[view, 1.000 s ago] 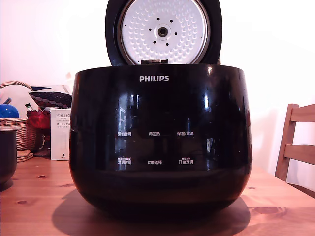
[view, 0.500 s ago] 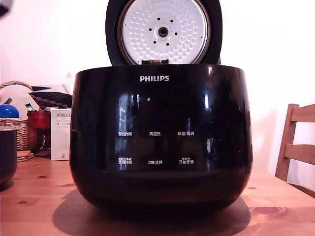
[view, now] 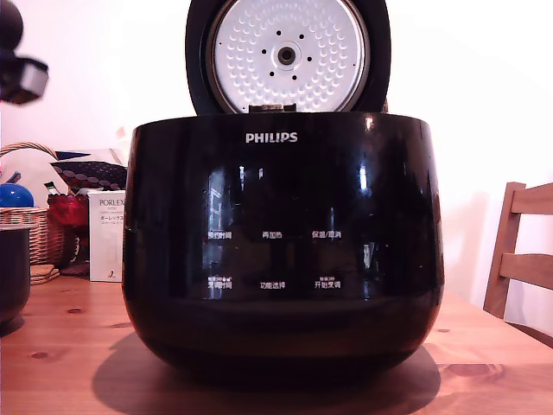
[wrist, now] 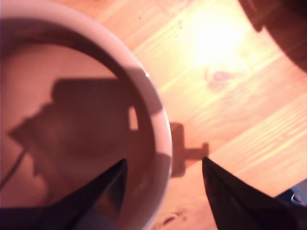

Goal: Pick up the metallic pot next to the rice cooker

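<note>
The metallic pot (view: pixel 10 272) shows only as a dark sliver at the exterior view's left edge, on the wooden table to the left of the rice cooker (view: pixel 282 251). The cooker is large and glossy black, with its round lid raised. The wrist view looks down into the pot (wrist: pixel 160 120), which has a pale rim and a shadowed inside. My gripper (wrist: pixel 164 160) is open above that rim, one dark finger (wrist: pixel 96 196) over the pot's inside and the other finger (wrist: pixel 235 196) outside it. Nothing is held. A dark part of my arm (view: pixel 17 69) hangs at the exterior view's top left.
A wicker basket (view: pixel 39 233) with a blue ball and a white box (view: pixel 105 238) stand behind the pot at the exterior view's left. A wooden chair (view: pixel 523 255) is at the right. In the wrist view a dark bulk (wrist: pixel 283 24) borders bare table wood (wrist: pixel 225 96).
A dark part of my arm has come down into the exterior view's top left corner, showing more in each frame. The cooker and pot have not moved.
</note>
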Controlling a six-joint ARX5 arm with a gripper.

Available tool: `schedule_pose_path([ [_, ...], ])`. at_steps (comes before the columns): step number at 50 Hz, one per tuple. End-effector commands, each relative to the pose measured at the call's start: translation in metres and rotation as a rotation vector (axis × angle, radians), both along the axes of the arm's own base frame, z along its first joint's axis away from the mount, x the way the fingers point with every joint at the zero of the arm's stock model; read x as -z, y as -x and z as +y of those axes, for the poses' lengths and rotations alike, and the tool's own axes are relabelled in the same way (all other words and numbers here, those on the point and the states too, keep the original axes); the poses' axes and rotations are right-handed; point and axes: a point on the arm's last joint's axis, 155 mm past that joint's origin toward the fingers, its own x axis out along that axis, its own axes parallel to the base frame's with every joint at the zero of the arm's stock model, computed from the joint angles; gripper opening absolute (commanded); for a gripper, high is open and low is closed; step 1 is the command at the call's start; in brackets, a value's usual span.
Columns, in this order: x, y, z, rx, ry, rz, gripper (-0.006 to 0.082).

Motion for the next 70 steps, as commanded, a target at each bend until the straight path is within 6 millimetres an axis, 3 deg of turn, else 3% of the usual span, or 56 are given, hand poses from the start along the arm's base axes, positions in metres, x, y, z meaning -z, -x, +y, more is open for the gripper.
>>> schedule_pose_path([
  [1,0.012,0.000,0.000,0.003,0.001,0.034,0.0451],
  [19,0.031,-0.008,-0.001,0.004,-0.002,0.064,0.0401],
  [34,0.031,-0.007,-0.001,0.005,0.000,0.067,0.0086],
  [42,0.030,-0.006,-0.001,0.008,0.000,0.069,-0.0024],
  [57,0.028,0.007,-0.003,0.070,-0.041,0.116,-0.0024],
  [70,-0.004,0.021,-0.009,0.117,-0.078,0.149,-0.0024],
])
